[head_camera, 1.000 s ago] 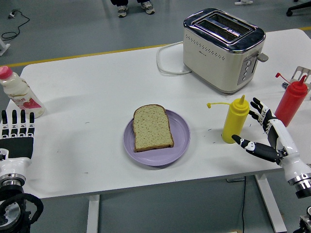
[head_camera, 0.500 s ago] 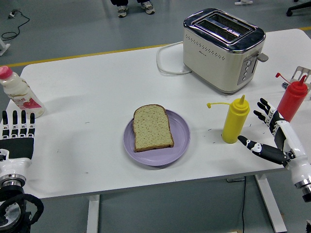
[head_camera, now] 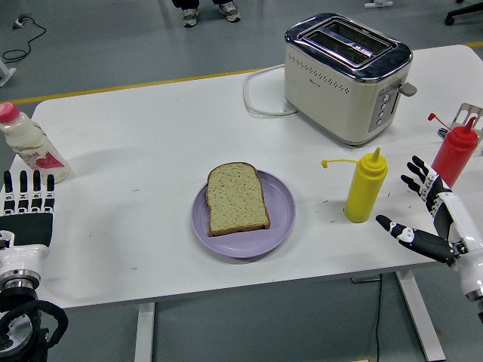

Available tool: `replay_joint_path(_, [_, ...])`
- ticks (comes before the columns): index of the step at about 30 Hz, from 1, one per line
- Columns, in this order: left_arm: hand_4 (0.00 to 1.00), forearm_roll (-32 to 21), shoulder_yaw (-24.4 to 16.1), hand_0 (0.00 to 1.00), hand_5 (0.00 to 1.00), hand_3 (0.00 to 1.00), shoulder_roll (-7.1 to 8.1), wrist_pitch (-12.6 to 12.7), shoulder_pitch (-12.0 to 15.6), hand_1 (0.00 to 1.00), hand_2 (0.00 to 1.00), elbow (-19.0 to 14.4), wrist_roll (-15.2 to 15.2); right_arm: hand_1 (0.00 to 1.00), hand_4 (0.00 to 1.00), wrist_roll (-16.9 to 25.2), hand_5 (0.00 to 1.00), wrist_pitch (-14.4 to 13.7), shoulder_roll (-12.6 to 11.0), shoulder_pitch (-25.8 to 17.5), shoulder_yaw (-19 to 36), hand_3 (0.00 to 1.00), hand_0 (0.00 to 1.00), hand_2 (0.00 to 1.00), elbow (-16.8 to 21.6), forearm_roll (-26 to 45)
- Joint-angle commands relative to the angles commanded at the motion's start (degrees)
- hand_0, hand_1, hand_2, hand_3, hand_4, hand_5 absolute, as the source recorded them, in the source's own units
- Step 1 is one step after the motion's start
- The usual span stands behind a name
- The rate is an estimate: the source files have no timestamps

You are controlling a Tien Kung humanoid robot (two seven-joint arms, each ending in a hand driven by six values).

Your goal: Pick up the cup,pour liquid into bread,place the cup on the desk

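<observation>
A yellow squeeze bottle (head_camera: 366,186) stands upright on the white table (head_camera: 151,136), right of a purple plate (head_camera: 278,219) that carries one slice of bread (head_camera: 236,197). My right hand (head_camera: 423,210) is open, fingers spread, a short way to the right of the yellow bottle and apart from it. My left hand (head_camera: 26,202) rests flat and open at the table's left edge.
A red squeeze bottle (head_camera: 454,156) stands at the right edge, just behind my right hand. A toaster (head_camera: 346,75) with a white cord (head_camera: 260,94) sits at the back right. A pink-capped milk bottle (head_camera: 30,143) stands at the far left. A person's feet show at the top.
My right hand has drawn back to the right and slightly down, away from the yellow bottle. Nothing else has moved.
</observation>
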Motion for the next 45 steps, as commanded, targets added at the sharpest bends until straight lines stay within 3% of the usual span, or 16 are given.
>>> replay_joint_path(23, [0.714,-0.04,0.05,0.859,0.998,0.854,0.0,-0.02,-0.11,0.871,0.934,-0.08,-0.01,0.896,0.866,0.65,0.134,-0.56,0.27,-5.87,3.56,0.998,0.956,0.956,2.15,-0.18])
replay_joint_path(45, [0.715,-0.02,0.06,0.859,0.998,0.854,0.0,-0.04,-0.17,0.871,0.934,-0.17,-0.01,0.887,0.86,1.69,0.131,-1.99,2.81,-9.55,7.08,0.998,0.951,0.952,2.15,0.28])
